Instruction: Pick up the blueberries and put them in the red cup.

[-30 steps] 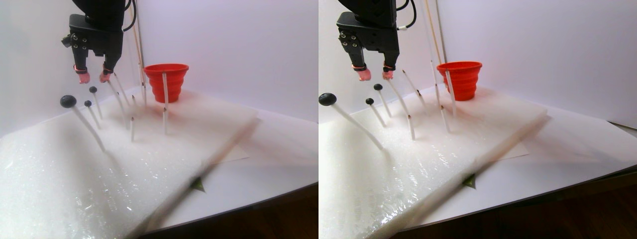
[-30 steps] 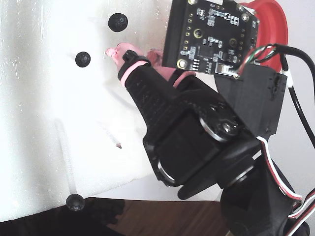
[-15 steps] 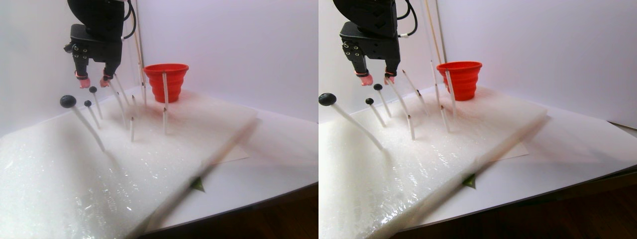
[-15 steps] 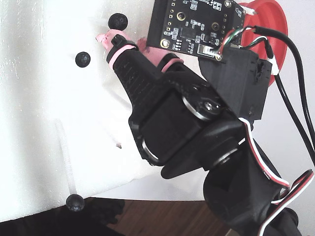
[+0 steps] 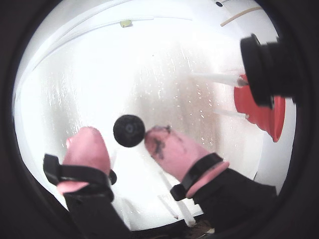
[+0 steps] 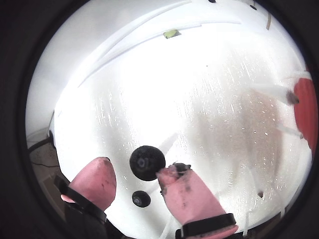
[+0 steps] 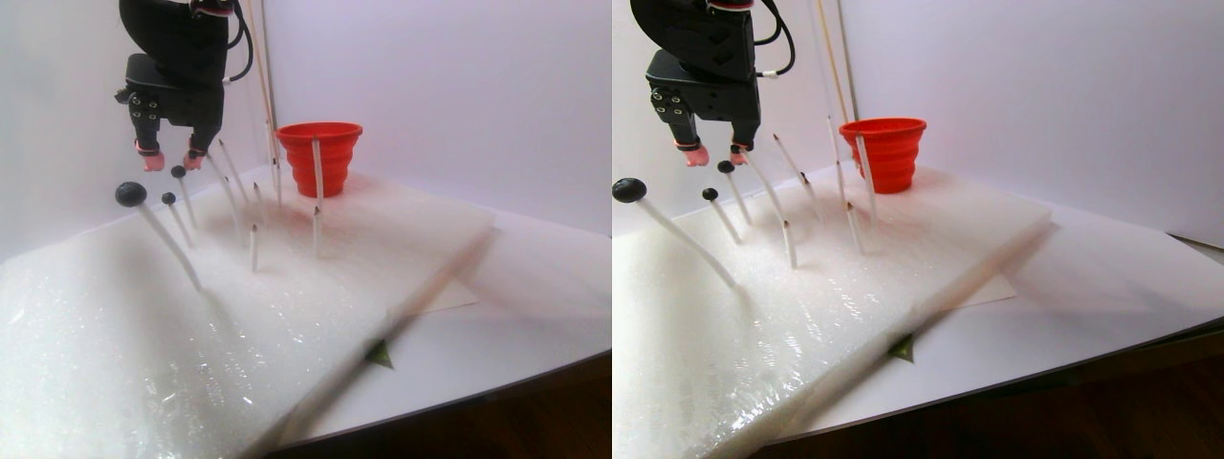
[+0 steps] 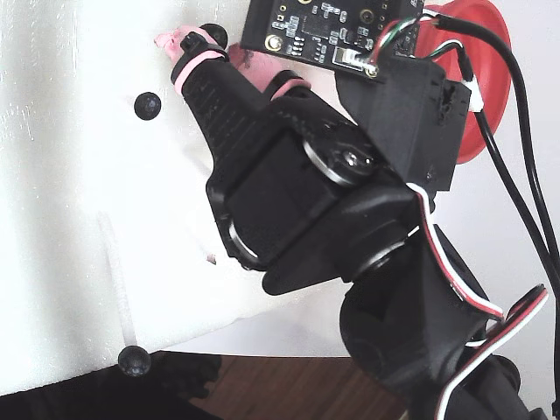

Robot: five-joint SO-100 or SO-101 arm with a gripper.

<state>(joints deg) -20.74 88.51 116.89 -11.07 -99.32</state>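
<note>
White foam sheet [image 7: 287,287] covers most of the desk [image 7: 535,277]; thin white sticks [image 7: 316,167] stand in it, several bare, three in the stereo pair view topped with blueberries.

Tool [image 5: 128,144]: pink-covered fingers [image 5: 172,152] spread apart, open. One blueberry [image 5: 129,130] sits in the gap between the fingertips. In a wrist view the right-hand pink tip is just beside the berry, touching or nearly so; the left-hand tip stands clear of it. Cannot tell if there is firm contact. In the other wrist view the same berry [image 6: 147,162] shows at the right-hand tip, with a second, smaller blueberry [image 6: 141,198] lower in the gap between the fingers.

Stereo pair view: tool [image 7: 172,161] hangs over the far left of the foam, tips level with the stick-mounted blueberry [image 7: 178,172] there. Two more berries to its left in that view: a large one [image 7: 131,194] on a long tilted stick, a small one [image 7: 168,199] between.

Red cup [image 7: 318,158]: upright on the far edge of the foam, right of the tool in that view, well apart from it. Ribbed, flared rim. Its edge also shows at the right of a wrist view [image 5: 259,112].

Fixed view: arm body hides most of the scene; a blueberry [image 8: 147,105] on the foam and another [image 8: 133,360] at the lower edge are visible, red cup [image 8: 481,35] behind the arm at top right.
</note>
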